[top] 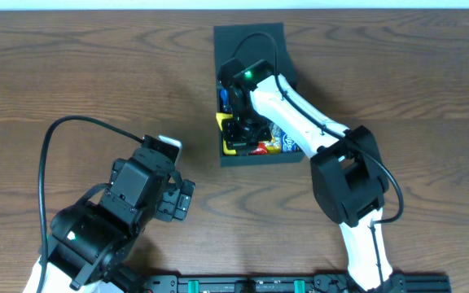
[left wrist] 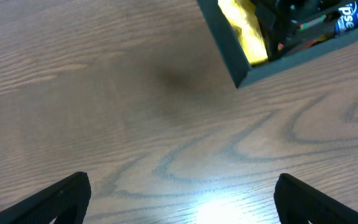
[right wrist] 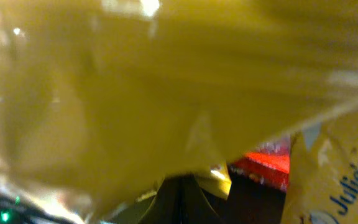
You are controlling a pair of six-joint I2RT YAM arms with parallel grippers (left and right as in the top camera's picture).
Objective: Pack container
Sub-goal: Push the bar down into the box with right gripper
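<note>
Overhead shows the container with its lid open and the right pincer sunk inside it, jaws closed. Whether they pinch the yellow packet pressed against its camera cannot be told. A red packet lies beyond. The left pincer hangs wide open over the wooden table, with the container ahead to its right.

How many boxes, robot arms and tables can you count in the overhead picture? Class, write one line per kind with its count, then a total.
Container: 1
Robot arms: 2, the left arm and the right arm
Table: 1
Total: 4
</note>
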